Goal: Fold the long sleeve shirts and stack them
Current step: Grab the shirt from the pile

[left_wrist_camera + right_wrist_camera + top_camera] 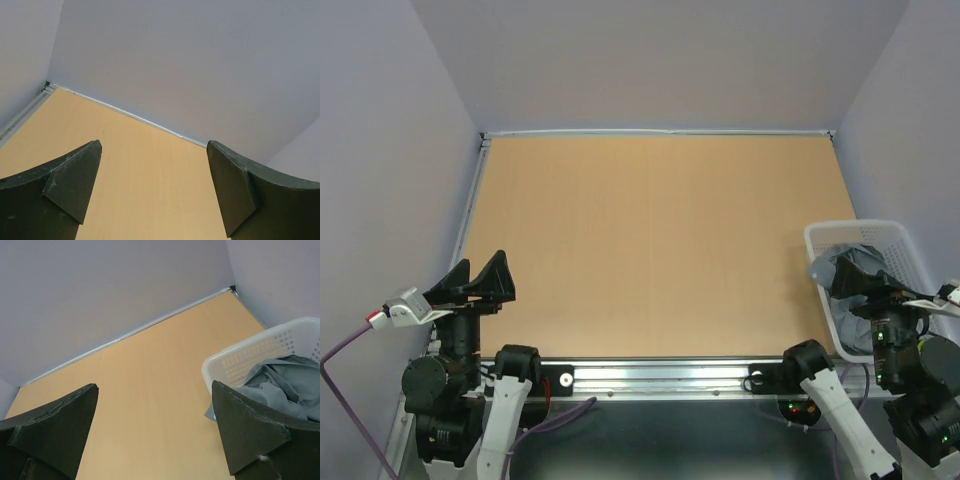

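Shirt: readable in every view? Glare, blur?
Top external: even soft light, no glare on the table; the right arm covers part of the grey shirt in the white basket. Right wrist: shirt folds crisp, own fingers slightly soft. Left wrist: shirt out of frame, no glare.

Open table with one obstacle by the near right corner

The wood surface lies free from the left edge across to the far right corner, so a gripper could sweep over the middle and the far edge without meeting anything. Walls close it in: the back wall along the far edge, the left wall and the right wall along the sides. At the right edge, toward the near right corner, a white mesh basket stands in the way, with a crumpled grey shirt lying inside it, partly over its rim. The right gripper, fingers spread wide, is just beside the basket; the left gripper, also spread, faces bare table. A metal rail runs along the near edge.
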### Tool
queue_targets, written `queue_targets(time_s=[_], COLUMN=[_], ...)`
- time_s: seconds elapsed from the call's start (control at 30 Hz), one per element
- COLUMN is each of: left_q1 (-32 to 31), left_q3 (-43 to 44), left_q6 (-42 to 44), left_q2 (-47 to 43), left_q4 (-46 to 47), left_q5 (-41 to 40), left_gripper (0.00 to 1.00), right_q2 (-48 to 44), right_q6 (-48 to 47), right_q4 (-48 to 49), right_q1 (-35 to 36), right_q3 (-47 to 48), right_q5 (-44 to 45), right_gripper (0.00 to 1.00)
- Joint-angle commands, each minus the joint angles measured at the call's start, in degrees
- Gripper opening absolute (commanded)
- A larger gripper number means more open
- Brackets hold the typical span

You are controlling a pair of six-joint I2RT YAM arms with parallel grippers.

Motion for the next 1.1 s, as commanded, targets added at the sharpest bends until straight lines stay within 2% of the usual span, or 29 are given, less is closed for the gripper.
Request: queue_targets(time_s=[0.0, 0.17, 0.3, 0.4, 0.43, 0.47, 0.53, 0.63, 0.77, 0.8, 0.9, 0.93, 1.07], left_q1=[-0.29, -0.29, -0.29, -0.29, -0.29, -0.29, -0.29, -0.29, -0.38, -0.38, -0.38, -0.38, -0.38], left_q3=[0.78, 0.61, 1.31, 2.28, 2.19, 2.28, 2.28, 3.59, 4.12, 4.56, 5.52, 5.79, 6.67], left_q6=[-0.13, -1.97, -3.12, -2.77, -3.2, -3.56, -4.26, -4.71, -5.05, -5.14, -5.32, -5.41, -5.5], left_q2=[-6.73, -5.42, -1.56, 2.84, 4.33, 5.82, 7.5, 11.97, 16.02, 16.73, 19.36, 19.72, 20.16], left_q4=[1.87, 0.82, -1.11, -1.82, -1.47, -1.12, -1.12, -3.84, -7.0, -8.14, -10.25, -10.78, -13.77], left_q5=[0.62, -0.43, 0.35, 3.33, 4.04, 4.48, 4.49, 5.01, 6.68, 7.38, 12.19, 12.92, 14.16], left_gripper=[0.99, 0.99, 0.99, 0.99, 0.99, 0.99, 0.99, 0.99, 0.99, 0.99, 0.99, 0.99, 0.99], right_q2=[1.9, 7.34, 15.51, 25.52, 32.77, 36.23, 45.53, 51.98, 61.39, 64.88, 69.47, 69.84, 69.93], right_q6=[-0.5, 0.03, 3.79, 9.94, 12.66, 14.17, 14.01, 16.72, 21.56, 22.69, 24.01, 24.98, 28.76], right_q4=[0.41, 0.41, 0.24, -4.14, -6.86, -11.15, -13.47, -13.83, -12.69, -12.68, -11.37, -11.19, -10.66], right_q1=[0.34, 0.34, 0.34, 0.34, 0.34, 0.34, 0.26, 0.34, -0.7, -2.02, -12.72, -18.49, -28.01], right_q3=[3.62, 5.73, 7.83, 11.96, 15.54, 17.05, 19.17, 20.58, 21.99, 22.34, 21.91, 20.68, 17.96], right_q5=[-0.31, -3.91, -6.38, -4.72, -0.88, 0.29, -0.22, -0.06, 5.04, 5.4, 0.32, -0.65, 2.57], right_gripper=[1.0, 1.0, 1.0, 1.0, 1.0, 1.0, 1.0, 1.0, 1.0, 1.0, 1.0, 1.0, 1.0])
